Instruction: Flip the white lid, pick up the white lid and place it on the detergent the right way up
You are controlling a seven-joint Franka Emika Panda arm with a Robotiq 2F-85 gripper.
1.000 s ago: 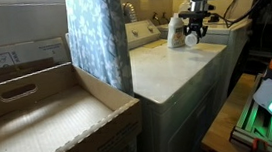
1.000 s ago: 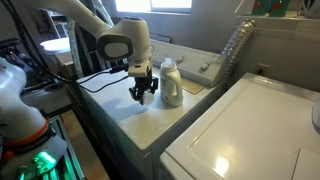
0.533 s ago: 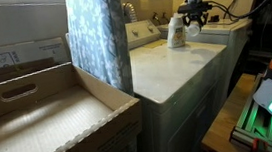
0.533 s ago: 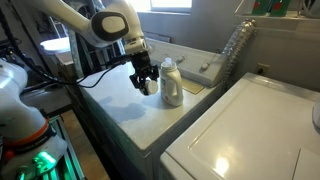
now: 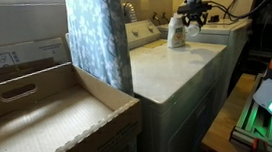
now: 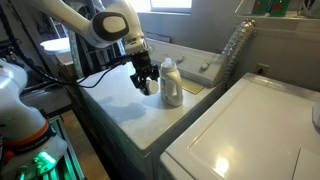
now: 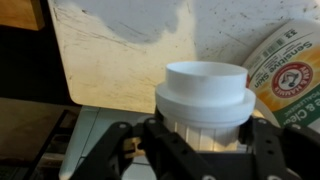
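Observation:
The white lid (image 7: 205, 100) fills the wrist view, gripped between the two black fingers of my gripper (image 7: 200, 135). In an exterior view my gripper (image 6: 146, 82) holds the lid (image 6: 148, 86) just above the white washer top, close beside the detergent bottle (image 6: 172, 82). The bottle stands upright, white with a yellow-orange label, and its label shows in the wrist view (image 7: 290, 80). In an exterior view the gripper (image 5: 191, 22) is next to the bottle (image 5: 176, 30).
A white washer top (image 6: 130, 110) carries the bottle. A second white appliance (image 6: 250, 130) stands alongside. A blue patterned curtain (image 5: 97, 35) and cardboard boxes (image 5: 39, 115) are nearby. A silver flexible duct hose runs up at the back.
A second ago the gripper was lower; it has lifted with the lid. The gripper is still moving.

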